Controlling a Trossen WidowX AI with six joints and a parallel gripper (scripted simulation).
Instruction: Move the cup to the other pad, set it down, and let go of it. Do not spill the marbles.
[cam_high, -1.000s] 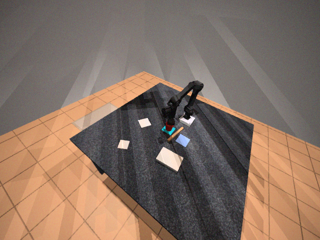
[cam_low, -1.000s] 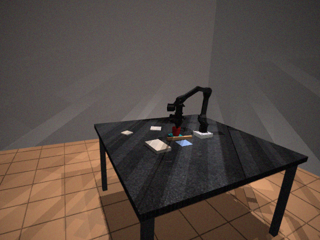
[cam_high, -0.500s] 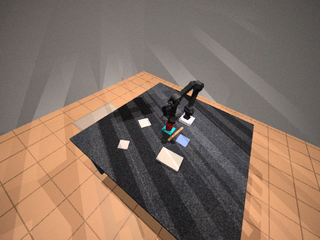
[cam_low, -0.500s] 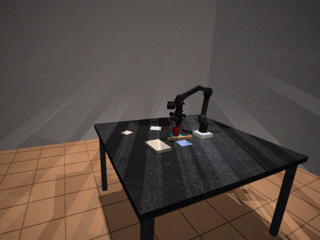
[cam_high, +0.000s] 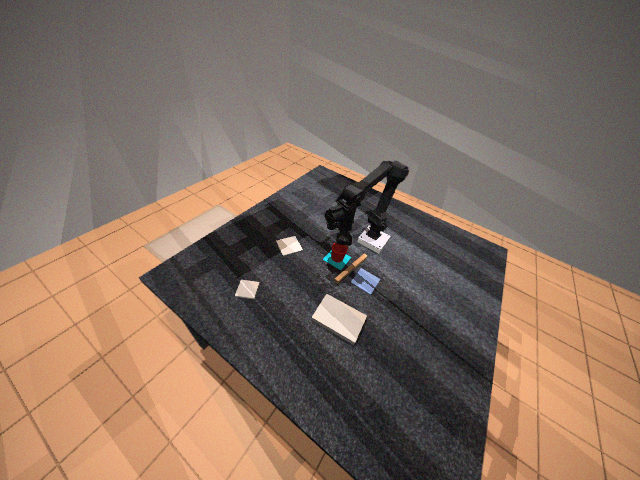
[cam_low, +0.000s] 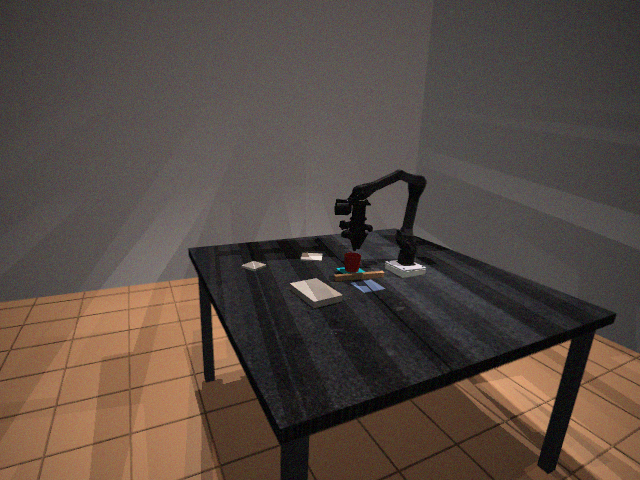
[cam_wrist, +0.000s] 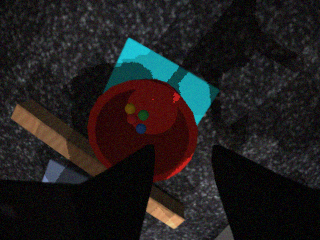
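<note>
Your desk (cam_low: 465, 330) is a dark square slab on four legs over orange floor tiles; the arm (cam_low: 408, 206) stands on a white base plate (cam_low: 405, 268) toward the far side and bends over to point straight down. Biggest loose item is a pale flat slab (cam_high: 339, 318) nearer the camera, then two smaller pale tiles (cam_high: 288, 245) (cam_high: 247, 288) off to one side, well apart from the action. A light blue pad (cam_high: 365, 280) lies flat just beside a wooden bar (cam_high: 350, 268), which runs between that pad and the cyan pad (cam_wrist: 195, 90). The red cup (cam_wrist: 142, 130) sits upright on the cyan pad, covering one corner portion of it, with its rim overlapping the bar in the wrist view; whether it touches the bar you cannot tell from here. The pincer (cam_wrist: 180, 165) hangs above the cup's near rim, released and holding nothing: its two dark fingers stand apart with a gap between them, one over the rim edge, the other outside the cup over the desk. In the exterior view the pincer tip (cam_low: 356, 242) sits just above the cup (cam_low: 352, 261), not around it. Four marbles, yellow (cam_wrist: 130, 108), green (cam_wrist: 143, 115), blue and red, cluster together on the cup floor.
</note>
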